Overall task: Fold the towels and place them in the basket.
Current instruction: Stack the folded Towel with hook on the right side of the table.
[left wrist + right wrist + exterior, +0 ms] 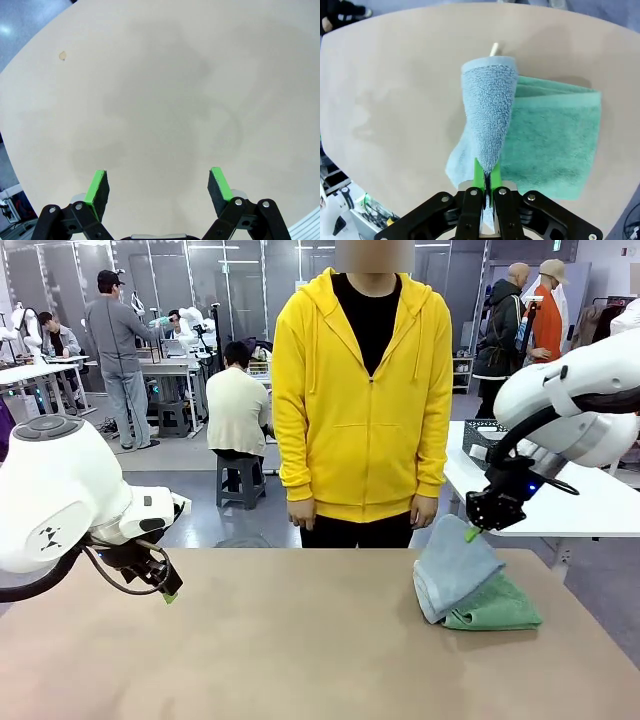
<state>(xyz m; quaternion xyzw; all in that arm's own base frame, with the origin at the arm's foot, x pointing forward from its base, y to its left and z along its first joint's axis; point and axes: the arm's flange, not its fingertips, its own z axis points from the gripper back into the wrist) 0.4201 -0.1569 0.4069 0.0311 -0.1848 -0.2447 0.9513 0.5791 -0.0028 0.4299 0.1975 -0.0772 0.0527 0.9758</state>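
A folded mint green towel (pixel 497 608) lies on the table at the right. A pale grey-blue towel (pixel 452 566) rests partly on it, one corner lifted by my right gripper (pixel 473 532), which is shut on that corner. In the right wrist view the grey-blue towel (pixel 487 115) hangs from the shut gripper (pixel 486 181) over the green towel (pixel 550 140). My left gripper (pixel 168 592) hovers open above bare table at the left, its fingers (pixel 97 192) wide apart with nothing between them. The basket is on the white table behind at the right.
A person in a yellow hoodie (pixel 362 400) stands at the table's far edge, hands down. The tan table (pixel 280 640) spreads bare between the arms. A white table (pixel 590 505) stands behind at the right.
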